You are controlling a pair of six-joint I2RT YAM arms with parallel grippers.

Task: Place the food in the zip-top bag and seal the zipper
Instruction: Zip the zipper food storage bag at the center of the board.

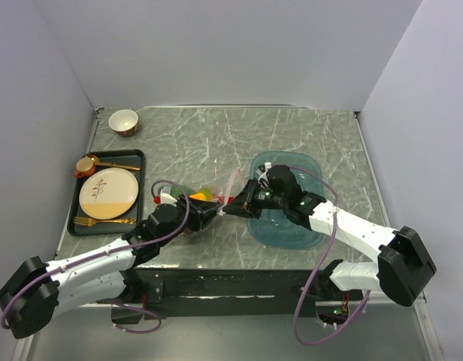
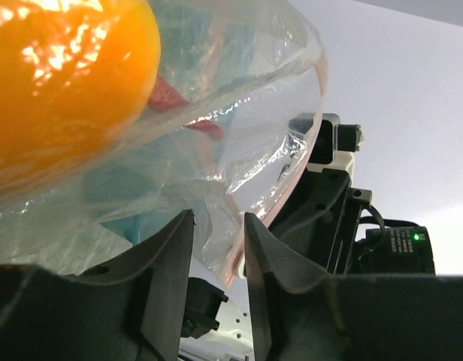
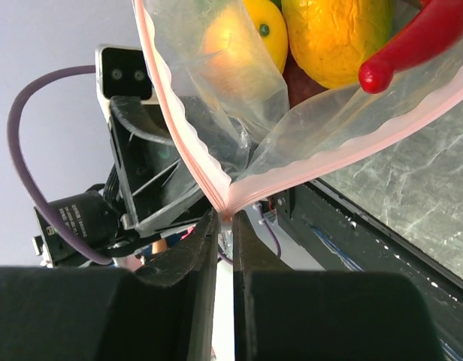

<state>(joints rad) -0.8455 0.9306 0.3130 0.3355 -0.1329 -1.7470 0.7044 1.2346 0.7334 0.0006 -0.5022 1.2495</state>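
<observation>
Two thin black fingers of the right pincer (image 3: 225,219) are squeezed almost shut at the bottom middle of the right wrist view. They pinch one corner of the zipper (image 3: 179,124), a pale pink strip with a wavy edge. From that corner the strip splits in two. One part runs up to the top left and the other runs out to the right, so the mouth of the zip-top bag (image 3: 216,98) is open. The bag is clear and crinkly. Inside it, at the top of the frame, are two orange-yellow mangoes (image 3: 337,34) and a shiny red chili (image 3: 416,37).

The left pincer (image 2: 218,218) is open a little. A fold of the bag hangs down into the gap between its fingers. A big orange mango fills the upper left of that view, behind the plastic.

From above, both pincers meet near the middle of the frame with the bag between them, over the grey marble table (image 1: 216,135). A teal tray (image 1: 288,233) sits just to the right. A black tray (image 1: 77,218) with a cream plate (image 1: 109,193) is on the left, and a small bowl (image 1: 123,120) is at the upper left.
</observation>
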